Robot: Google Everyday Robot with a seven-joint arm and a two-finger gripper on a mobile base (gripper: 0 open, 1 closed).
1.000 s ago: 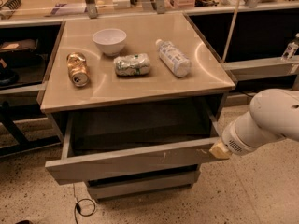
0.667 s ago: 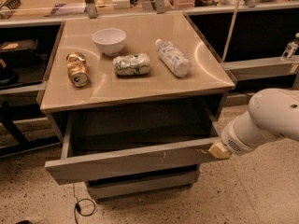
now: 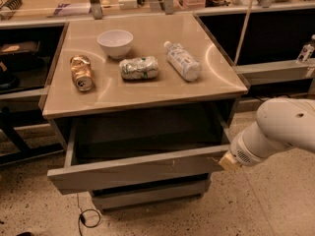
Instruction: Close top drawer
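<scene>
The top drawer point(image 3: 138, 171) is a wide grey wood-grain drawer. It stands pulled out from under the tan tabletop point(image 3: 142, 90), and its inside looks dark and empty. My white arm comes in from the right. Its gripper point(image 3: 227, 161) sits at the right end of the drawer front, touching or nearly touching it. The arm's wrist leaves the fingers in view.
On the tabletop lie a white bowl point(image 3: 115, 43), a gold can point(image 3: 81, 73), a crushed green can point(image 3: 139, 68) and a plastic bottle point(image 3: 182, 60). A lower grey drawer front point(image 3: 147, 194) sits below. A black cable point(image 3: 86, 215) lies on the speckled floor. Dark shelves flank both sides.
The arm has edged slightly inward against the drawer's right end; the drawer stands about as far out as before.
</scene>
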